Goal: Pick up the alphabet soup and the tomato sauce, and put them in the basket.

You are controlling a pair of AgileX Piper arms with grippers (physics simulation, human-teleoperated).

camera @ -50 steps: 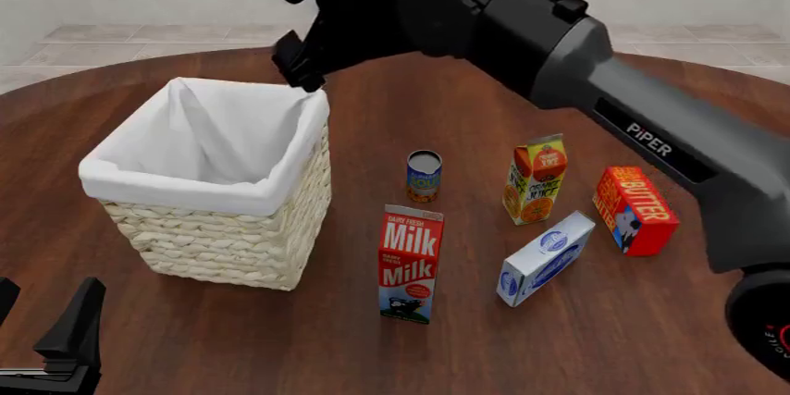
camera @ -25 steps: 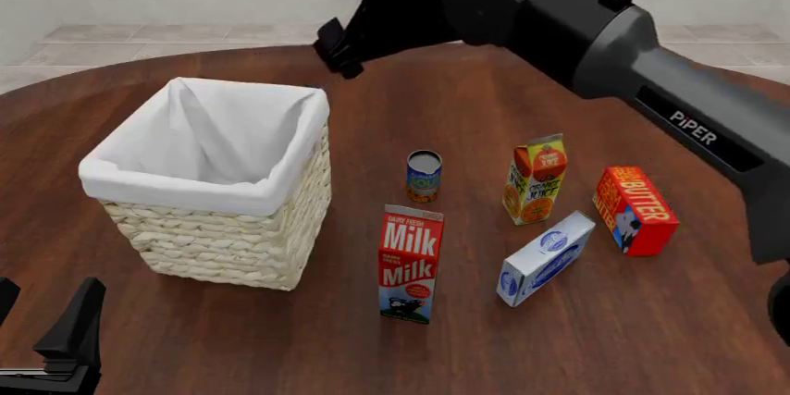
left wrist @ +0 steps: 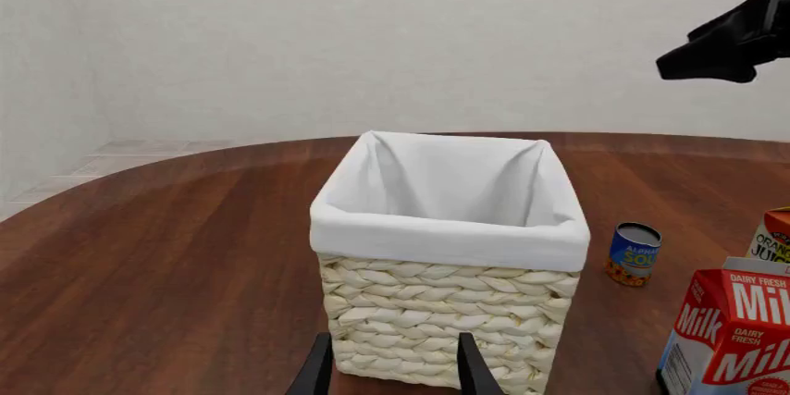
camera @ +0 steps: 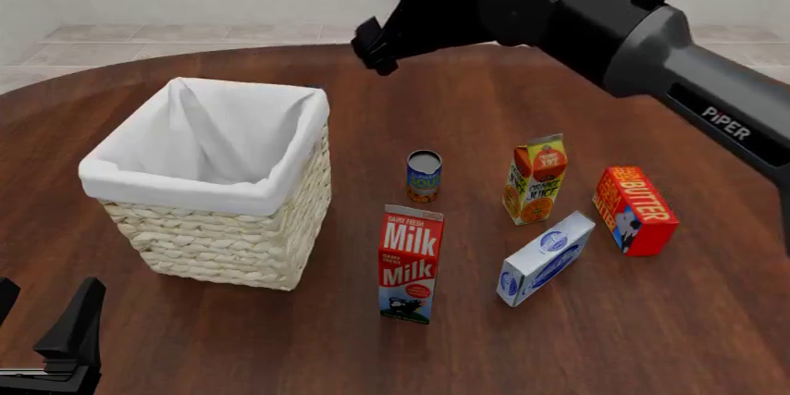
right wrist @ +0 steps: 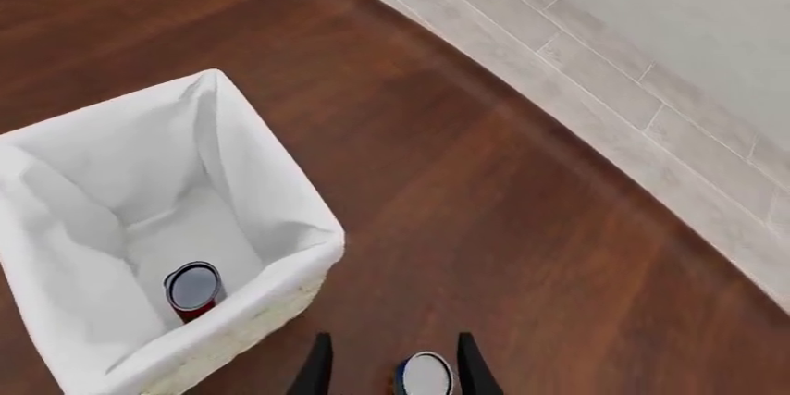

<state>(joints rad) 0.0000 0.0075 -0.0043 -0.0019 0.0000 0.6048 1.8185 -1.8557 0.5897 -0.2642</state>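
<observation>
The tomato sauce stands upright inside the basket, seen only in the right wrist view. The basket stands at the table's left and also shows in the left wrist view. The alphabet soup stands upright on the table just right of the basket, also in the left wrist view and the right wrist view. My right gripper is open and empty, high above the table, behind and right of the basket. My left gripper is open and empty, low at the front left.
A milk carton stands in front of the alphabet soup. An orange juice carton, a red butter box and a white-and-blue box lie to the right. The round wooden table's far edge curves behind the basket.
My right arm has swung to the right, from over the basket's back corner to behind the alphabet soup. The left gripper and the objects on the table have not moved.
</observation>
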